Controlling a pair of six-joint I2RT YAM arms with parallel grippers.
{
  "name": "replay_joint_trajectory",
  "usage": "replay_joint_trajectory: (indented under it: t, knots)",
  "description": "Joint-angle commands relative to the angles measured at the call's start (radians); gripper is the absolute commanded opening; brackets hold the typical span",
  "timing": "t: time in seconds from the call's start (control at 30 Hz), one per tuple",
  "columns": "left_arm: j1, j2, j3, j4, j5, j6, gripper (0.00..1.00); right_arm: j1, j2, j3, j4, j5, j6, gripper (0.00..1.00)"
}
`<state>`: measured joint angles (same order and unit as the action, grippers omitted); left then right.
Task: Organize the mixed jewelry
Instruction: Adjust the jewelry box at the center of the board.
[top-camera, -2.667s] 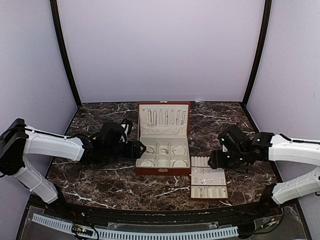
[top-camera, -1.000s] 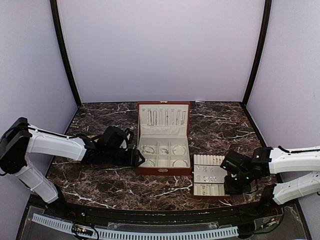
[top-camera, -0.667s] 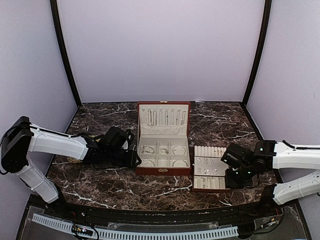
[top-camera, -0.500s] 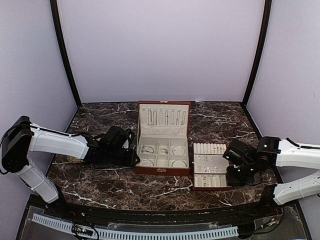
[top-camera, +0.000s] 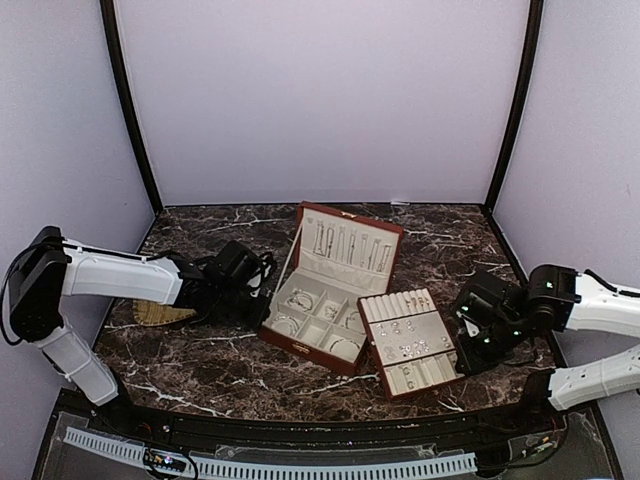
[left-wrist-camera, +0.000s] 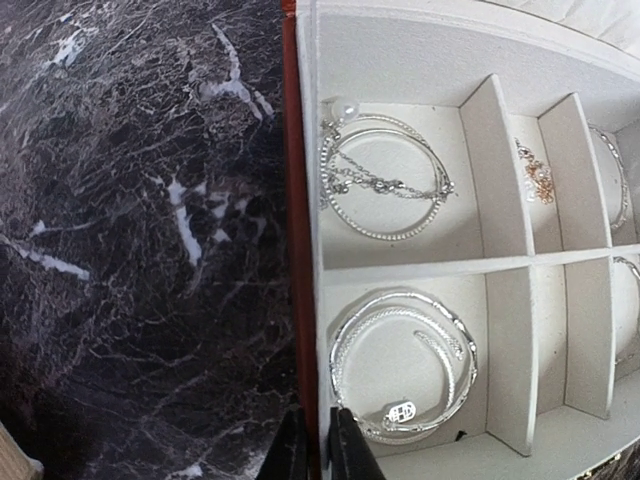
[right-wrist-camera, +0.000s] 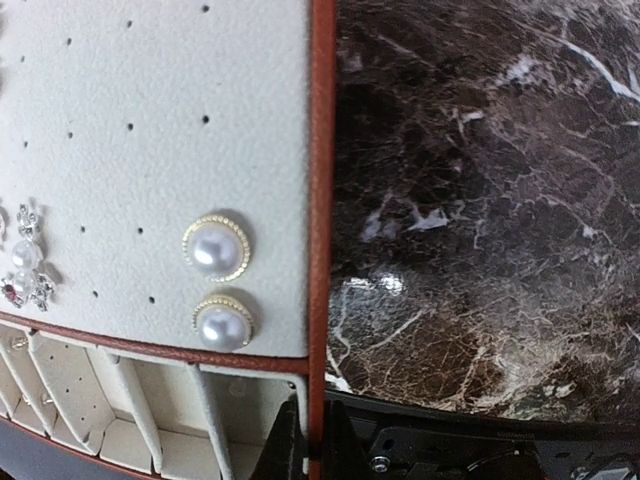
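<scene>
The red-brown box (top-camera: 305, 347) stands open and skewed mid-table. My left gripper (top-camera: 262, 302) is shut on its left wall (left-wrist-camera: 303, 250), one finger on each side (left-wrist-camera: 312, 455). Silvery bangles (left-wrist-camera: 400, 365) fill the near compartment; more hoops with a chain (left-wrist-camera: 385, 185) and small earrings (left-wrist-camera: 535, 180) lie beyond. The cream slotted tray (top-camera: 425, 387) sits tilted against the box's right side. My right gripper (top-camera: 463, 347) is shut on its brown rim (right-wrist-camera: 321, 200), the fingers straddling it (right-wrist-camera: 310, 445). Two pearl studs (right-wrist-camera: 215, 248) and a small crystal piece (right-wrist-camera: 25, 265) sit on the tray pad.
A woven straw-coloured mat (top-camera: 160, 313) lies under my left arm. Necklaces hang inside the box lid (top-camera: 350, 240). The black frame at the table's near edge (right-wrist-camera: 450, 450) runs just past the tray's corner. Dark marble (left-wrist-camera: 140, 250) lies left of the box.
The left gripper closed onto the box wall. Box and tray have swung opposite ways and sit askew, the tray pushed up against the box. The mat has come into view.
</scene>
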<state>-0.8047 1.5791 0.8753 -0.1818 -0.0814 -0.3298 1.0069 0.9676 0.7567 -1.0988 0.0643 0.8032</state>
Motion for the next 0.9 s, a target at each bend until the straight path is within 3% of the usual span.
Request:
replay_joint_trajectory:
  t: [0.0,0.33,0.67,0.87]
  knots:
    - [0.013,0.052,0.069,-0.13,0.049,0.246,0.0,0.065,0.034,0.068,0.043,-0.03,-0.12,0.0]
    - [0.032,0.104,0.132,-0.105,0.225,0.523,0.0,0.115,0.179,0.189,0.103,-0.058,-0.223,0.0]
    - [0.033,0.12,0.145,-0.074,0.293,0.53,0.0,0.128,0.333,0.333,0.092,-0.05,-0.288,0.0]
    - [0.036,0.056,0.127,-0.043,0.272,0.474,0.47,0.128,0.454,0.481,0.053,-0.025,-0.272,0.0]
